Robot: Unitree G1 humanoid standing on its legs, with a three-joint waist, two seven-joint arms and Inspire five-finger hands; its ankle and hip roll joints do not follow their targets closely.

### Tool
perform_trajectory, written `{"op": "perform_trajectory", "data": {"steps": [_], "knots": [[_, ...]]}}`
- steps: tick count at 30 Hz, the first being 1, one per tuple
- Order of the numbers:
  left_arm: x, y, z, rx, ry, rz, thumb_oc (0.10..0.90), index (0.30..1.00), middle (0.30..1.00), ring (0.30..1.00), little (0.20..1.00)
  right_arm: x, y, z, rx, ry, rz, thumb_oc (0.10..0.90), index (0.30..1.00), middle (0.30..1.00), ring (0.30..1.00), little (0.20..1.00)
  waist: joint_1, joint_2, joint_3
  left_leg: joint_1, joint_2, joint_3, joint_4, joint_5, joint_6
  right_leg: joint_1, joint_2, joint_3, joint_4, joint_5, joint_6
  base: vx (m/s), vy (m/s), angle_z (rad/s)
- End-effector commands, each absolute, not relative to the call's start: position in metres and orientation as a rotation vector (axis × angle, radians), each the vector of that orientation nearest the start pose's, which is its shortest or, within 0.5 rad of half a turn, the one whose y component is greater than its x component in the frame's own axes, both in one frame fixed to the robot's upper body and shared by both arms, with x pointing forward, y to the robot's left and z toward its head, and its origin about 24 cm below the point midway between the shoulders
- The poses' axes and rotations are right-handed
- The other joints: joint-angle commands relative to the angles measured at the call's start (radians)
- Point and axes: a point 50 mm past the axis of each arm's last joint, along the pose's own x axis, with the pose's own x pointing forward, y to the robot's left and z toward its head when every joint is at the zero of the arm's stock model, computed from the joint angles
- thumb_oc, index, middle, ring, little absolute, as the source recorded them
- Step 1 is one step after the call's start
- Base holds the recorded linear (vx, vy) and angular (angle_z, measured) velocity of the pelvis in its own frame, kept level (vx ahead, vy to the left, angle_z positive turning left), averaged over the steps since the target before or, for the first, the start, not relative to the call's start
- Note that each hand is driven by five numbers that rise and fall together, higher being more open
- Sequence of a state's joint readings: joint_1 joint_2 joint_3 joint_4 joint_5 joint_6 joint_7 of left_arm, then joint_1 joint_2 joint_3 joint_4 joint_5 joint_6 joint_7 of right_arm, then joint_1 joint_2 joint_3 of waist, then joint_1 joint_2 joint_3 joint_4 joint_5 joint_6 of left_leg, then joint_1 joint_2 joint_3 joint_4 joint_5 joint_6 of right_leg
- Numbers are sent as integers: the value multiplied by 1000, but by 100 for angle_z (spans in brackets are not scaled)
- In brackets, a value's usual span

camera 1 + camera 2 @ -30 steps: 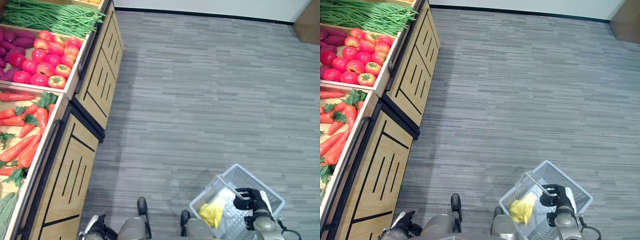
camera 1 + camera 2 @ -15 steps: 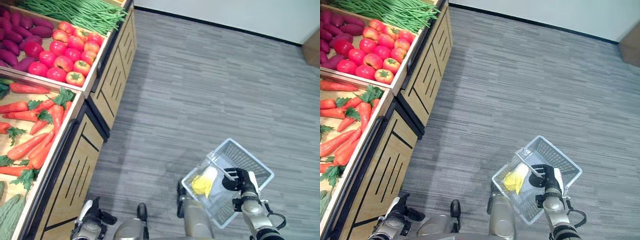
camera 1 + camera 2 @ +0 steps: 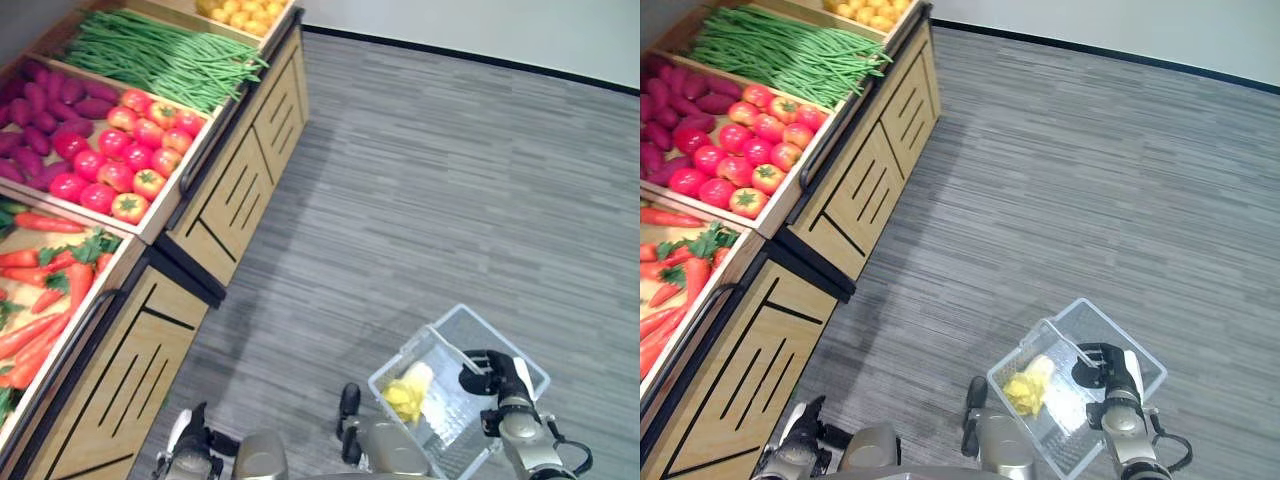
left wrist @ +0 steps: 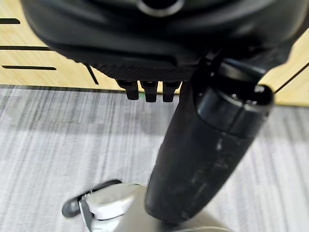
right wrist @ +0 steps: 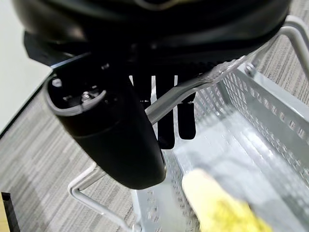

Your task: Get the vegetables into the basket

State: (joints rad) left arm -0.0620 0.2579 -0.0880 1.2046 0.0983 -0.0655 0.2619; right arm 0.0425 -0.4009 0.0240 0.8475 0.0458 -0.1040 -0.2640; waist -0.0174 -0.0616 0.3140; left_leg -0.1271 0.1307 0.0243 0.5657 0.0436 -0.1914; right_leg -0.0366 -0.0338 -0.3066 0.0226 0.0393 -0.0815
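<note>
One basket: grey plastic mesh basket point(image 3: 520, 362), its handle point(image 5: 193, 89) gripped under the curled fingers point(image 5: 166, 118) of the right hand point(image 3: 497, 372).
Basket contents: yellow vegetable point(image 3: 403, 397), lying below the fingers, not touched.
Left hand point(image 4: 145, 58): fingers open, holding nothing, near the wooden stand point(image 3: 225, 205).
Stand bins: green beans point(image 3: 160, 60), tomatoes point(image 3: 115, 165), carrots point(image 3: 45, 285).

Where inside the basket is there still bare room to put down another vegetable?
The grey plastic mesh basket is bare on the side under the right robot hand, which grips its handle. The near-left corner is crowded by the yellow leafy vegetable.
</note>
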Motion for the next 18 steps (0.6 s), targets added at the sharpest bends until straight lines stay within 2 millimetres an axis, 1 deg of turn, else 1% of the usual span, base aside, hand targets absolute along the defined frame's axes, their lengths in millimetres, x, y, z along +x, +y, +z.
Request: {"op": "perform_trajectory", "data": {"steps": [1,2,3,4,5,6,7,8,9,10,12,14,18], "knots": [[128,264,-139,552,1011,253,900,1000,1000,1000,1000,168,-332,-56,-505,537,-519,400,300,300,300,300,-4,-25,8,15,-27,43,-164,-11,85,-1,-106,96,92,-52,145,147,-18,24],[128,264,-139,556,1009,253,900,1000,1000,1000,1000,166,-333,-57,-507,540,-525,400,300,300,300,300,-1,-26,3,-9,-32,55,-248,-40,96,7,-107,94,84,-58,154,207,9,11],[126,265,-139,547,1012,264,900,1000,1000,1000,1000,166,-333,-56,-510,534,-531,400,300,300,300,300,2,-24,0,-29,-18,69,-316,-35,99,15,-106,95,80,-66,160,235,67,10],[125,265,-139,537,1013,274,900,1000,1000,1000,1000,165,-333,-57,-513,542,-534,400,300,300,300,300,8,-20,-3,-39,-4,73,-375,-7,95,27,-103,102,76,-71,164,281,139,-3],[123,268,-139,527,1015,297,900,1000,1000,1000,1000,165,-330,-60,-522,553,-528,400,300,300,300,300,19,-12,-5,-36,21,80,-455,54,83,55,-92,118,72,-84,169,380,188,-36],[123,270,-138,522,1015,311,900,1000,1000,1000,1000,161,-330,-64,-529,576,-525,400,300,300,300,300,27,-12,-12,-42,44,93,-500,98,71,79,-92,132,66,-92,176,404,193,-63],[122,271,-138,523,1014,316,900,1000,1000,1000,1000,160,-328,-66,-528,586,-519,400,300,300,300,300,30,-14,-17,-42,51,99,-501,105,68,93,-91,139,64,-97,178,334,175,-58],[119,272,-138,522,1024,319,900,1000,1000,1000,1000,158,-327,-67,-527,592,-512,400,300,300,300,300,28,-13,-23,-25,48,115,-512,89,75,102,-90,146,67,-107,183,346,231,-43],[118,273,-138,530,1027,320,900,1000,1000,1000,1000,154,-325,-71,-519,608,-514,400,300,300,300,300,32,-20,-35,-5,28,128,-524,77,92,116,-104,157,70,-107,198,373,340,-58],[118,273,-138,539,1027,314,900,1000,1000,1000,1000,150,-324,-75,-505,626,-522,400,300,300,300,300,31,-29,-36,6,8,154,-511,52,107,114,-126,170,88,-100,214,344,359,-56],[121,274,-137,545,1012,313,900,1000,1000,1000,1000,153,-320,-76,-500,628,-513,400,300,300,300,300,34,-39,-34,4,-6,168,-483,20,123,104,-144,187,100,-87,227,172,245,-25],[128,276,-133,547,983,317,900,1000,1000,1000,1000,158,-316,-77,-495,620,-500,400,300,300,300,300,38,-51,-28,-9,-22,178,-447,-12,138,91,-163,195,114,-64,241,110,176,-26],[134,283,-128,568,961,338,900,1000,1000,1000,1000,170,-308,-76,-484,599,-480,400,300,300,300,300,43,-69,-21,-23,-41,190,-411,-53,157,65,-182,208,137,-15,256,81,141,-9]]}}
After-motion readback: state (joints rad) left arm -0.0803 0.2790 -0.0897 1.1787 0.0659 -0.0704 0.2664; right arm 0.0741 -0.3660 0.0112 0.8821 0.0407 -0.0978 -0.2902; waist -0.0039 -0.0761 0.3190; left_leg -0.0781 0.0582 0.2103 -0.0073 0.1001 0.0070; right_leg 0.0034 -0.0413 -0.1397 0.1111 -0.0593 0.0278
